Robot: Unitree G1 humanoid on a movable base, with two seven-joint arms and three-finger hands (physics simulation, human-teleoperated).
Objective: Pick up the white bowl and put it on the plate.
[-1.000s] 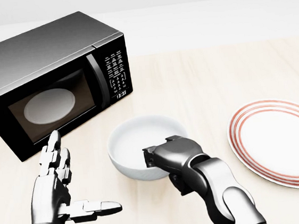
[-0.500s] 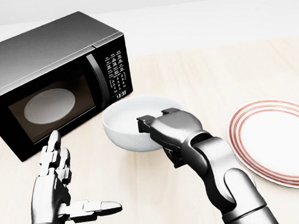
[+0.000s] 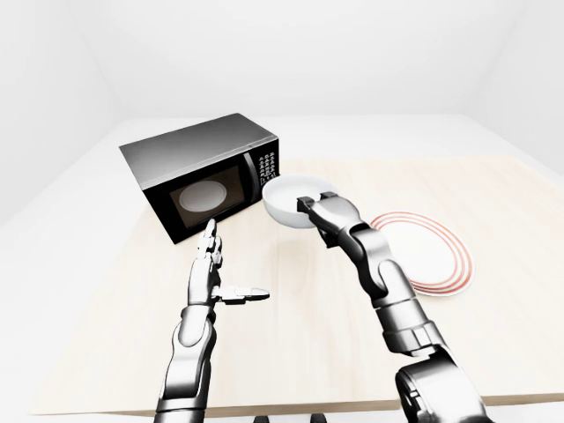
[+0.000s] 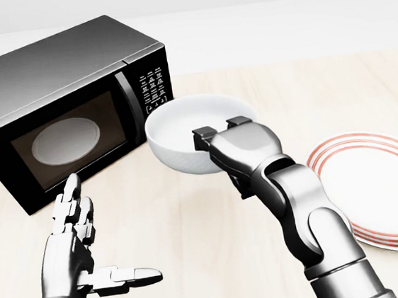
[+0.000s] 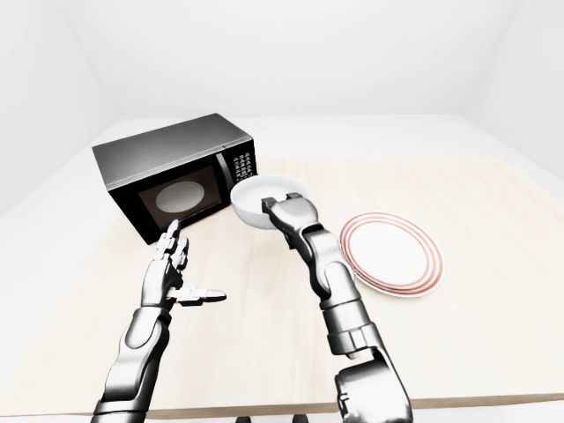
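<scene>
One bowl: the white bowl (image 4: 190, 132) is held in the air, clear of the wooden table (image 4: 308, 102), gripped at its right rim by the right hand (image 4: 238, 148).
Bowl position: it is seen just right of the microwave (image 4: 60, 114), at the level of the keypad (image 4: 154, 97) in the head view, and well left of the plate (image 4: 378, 191).
Bowl attitude: it is tilted slightly, with its opening shown upward and toward the camera; nothing is seen inside it.
Right hand: the fingers (image 4: 208, 134) are closed over the bowl's rim, two dark fingertips being hooked over the edge into the inside; the forearm is raised from the lower right of the head view.
Plate: a white plate with red rings round its border is laid flat on the table at the right, with no contact with the bowl or either hand.
Left hand: the left hand (image 4: 77, 240) is held over the table at the lower left, near the microwave's door (image 4: 67, 145); its fingers are close together and straight, the thumb (image 4: 127, 275) is pointed right, and nothing is held.
Microwave: the door is closed, and a pale turntable is visible through the glass.
</scene>
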